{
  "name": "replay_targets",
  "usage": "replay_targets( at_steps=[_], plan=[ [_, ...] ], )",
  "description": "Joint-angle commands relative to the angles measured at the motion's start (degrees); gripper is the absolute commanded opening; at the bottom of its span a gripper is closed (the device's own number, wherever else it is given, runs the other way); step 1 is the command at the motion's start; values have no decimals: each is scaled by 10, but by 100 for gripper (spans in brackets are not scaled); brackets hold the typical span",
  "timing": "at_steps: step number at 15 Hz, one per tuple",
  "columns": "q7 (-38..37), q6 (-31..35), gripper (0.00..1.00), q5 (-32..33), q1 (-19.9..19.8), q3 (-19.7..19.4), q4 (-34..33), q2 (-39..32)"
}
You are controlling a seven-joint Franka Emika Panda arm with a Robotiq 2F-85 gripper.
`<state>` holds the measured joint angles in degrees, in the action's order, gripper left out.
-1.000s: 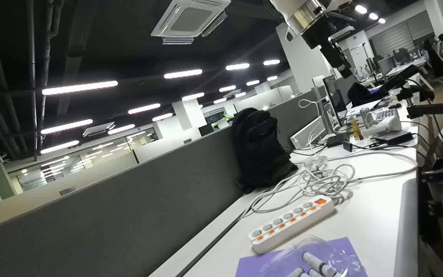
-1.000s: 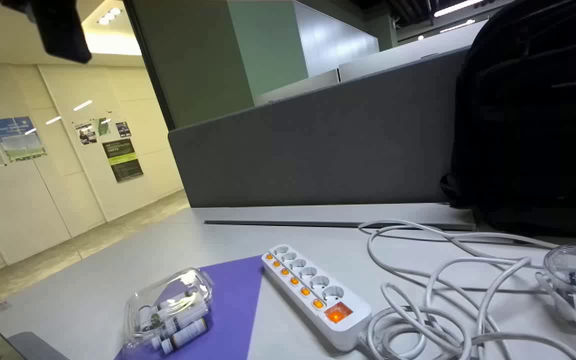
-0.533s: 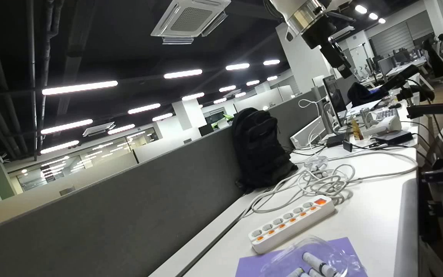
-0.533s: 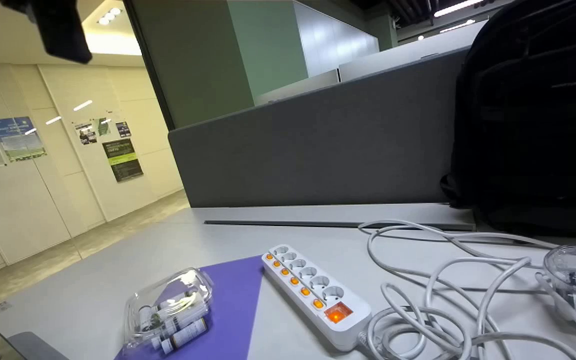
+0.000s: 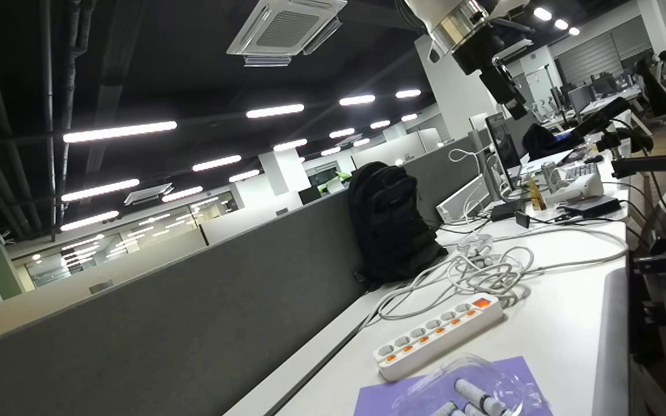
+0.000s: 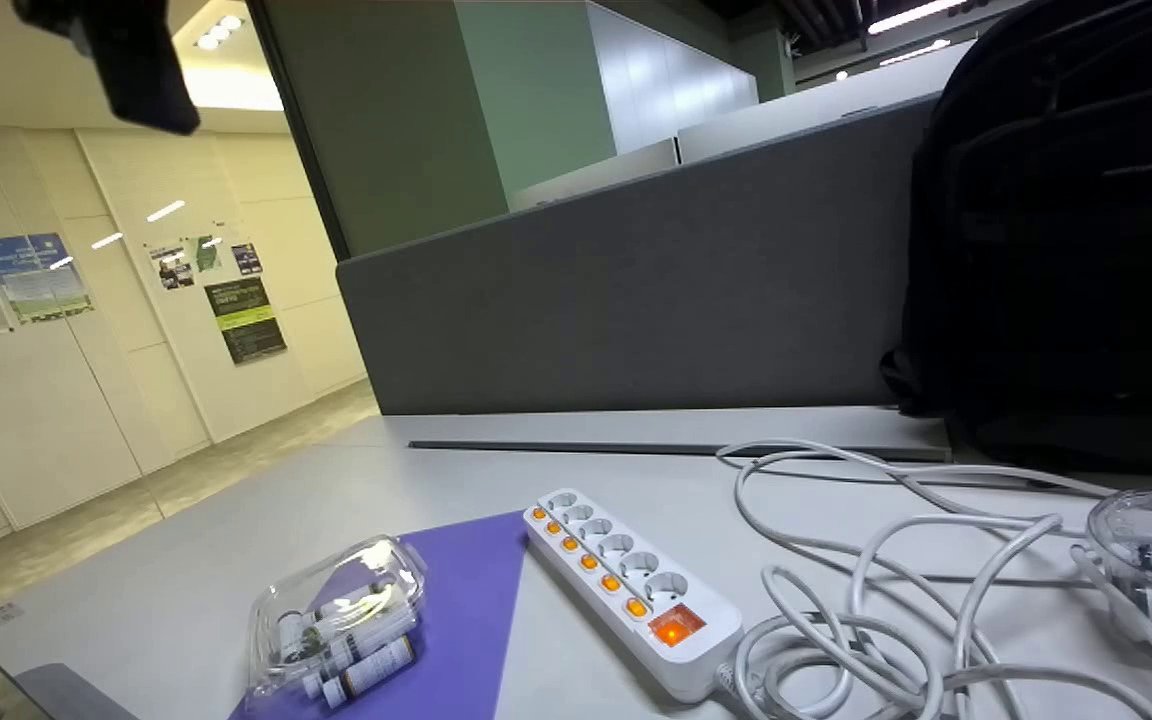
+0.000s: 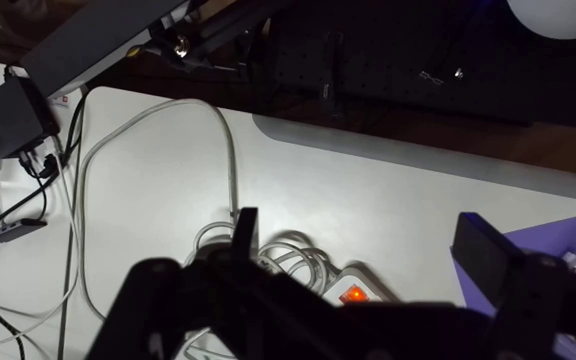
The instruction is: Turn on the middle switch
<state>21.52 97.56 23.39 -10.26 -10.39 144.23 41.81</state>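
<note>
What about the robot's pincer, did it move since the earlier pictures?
Yes, a little: in an exterior view, the pincer has shifted right and down in the picture, closer to the black poster with a green stripe.

We saw a white power strip (image 6: 626,580) face-up on the worktop (image 6: 386,480). Its end switch (image 6: 677,626) glowed beside six small orange switches (image 6: 589,562).

Strip lights (image 5: 120,132) line a dark ceiling (image 5: 206,69) across the upper left in an exterior view, above a grey partition (image 5: 182,323). In an exterior view, posters (image 6: 34,275) hang on a cream wall (image 6: 46,420) at left, pale floor (image 6: 191,482) below.
</note>
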Motion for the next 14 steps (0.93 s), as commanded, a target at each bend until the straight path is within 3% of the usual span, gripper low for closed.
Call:
replay_targets(
  at_steps=[1, 8, 14],
  plan=[
    [-56, 70, 100, 2, 15, -4, 34, -1],
    [-158, 275, 100, -74, 23, 19, 106, -62],
    [-182, 376, 100, -141, 37, 46, 83, -195]
  ],
)
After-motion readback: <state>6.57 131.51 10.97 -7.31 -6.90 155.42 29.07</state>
